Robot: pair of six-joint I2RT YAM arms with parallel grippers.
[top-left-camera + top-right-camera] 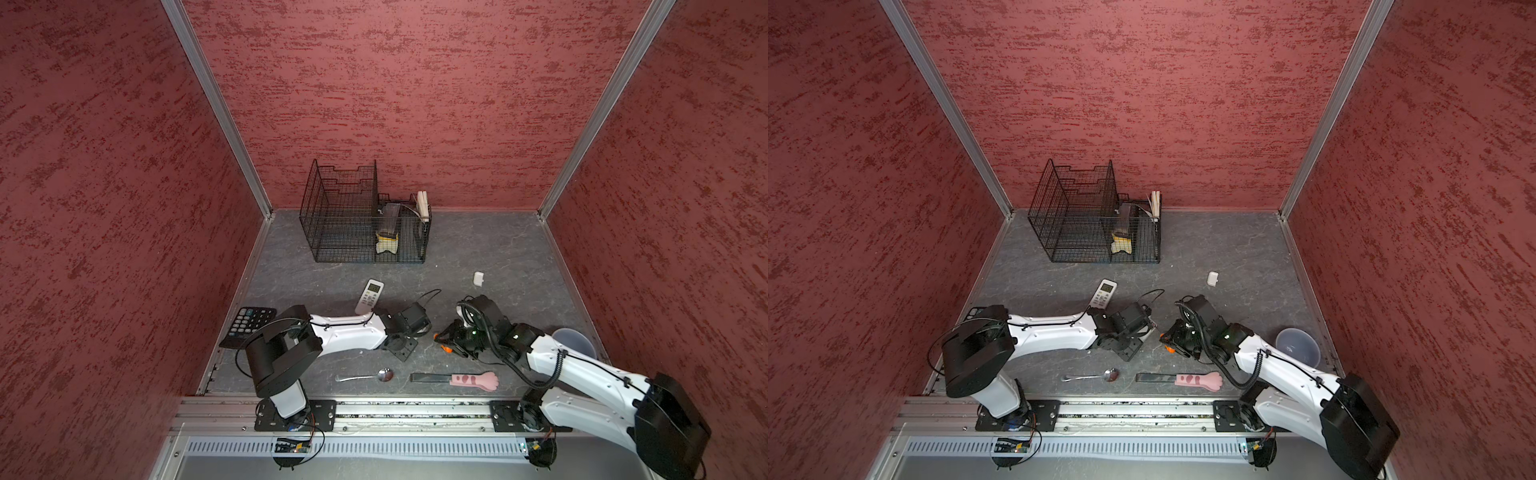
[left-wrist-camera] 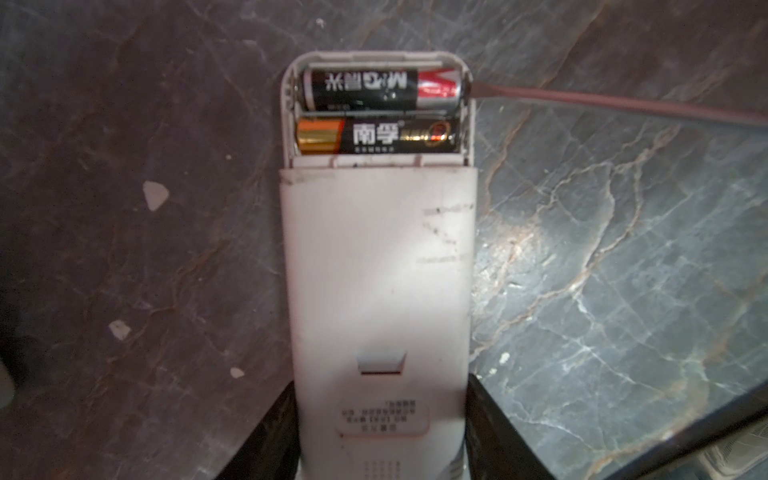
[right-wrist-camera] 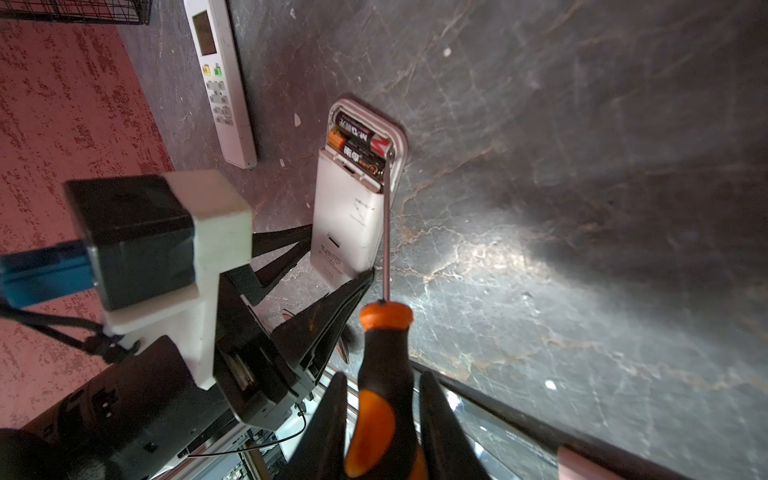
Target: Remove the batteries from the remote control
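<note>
Currently: left claw (image 2: 380,436) clamps remote (image 2: 376,270) lying back-up on bench (image 2: 623,249), two batteries (image 2: 374,136) exposed inside; right claw (image 3: 386,415) grips screwdriver (image 3: 384,345), tip at one battery's red end.

1. Both top views: high over the near edge, facing down and forward across the whole table (image 1: 478,249) (image 1: 1225,249) to the back wall (image 1: 395,104); far off; near-identical, slight sideways shift.
2. Left wrist: very close, facing along the remote control (image 2: 376,270) to its batteries (image 2: 376,135).
3. Right wrist: close, facing along the screwdriver (image 3: 384,320); shares the same remote control (image 3: 347,216) and batteries (image 3: 359,141) with left wrist.
</note>
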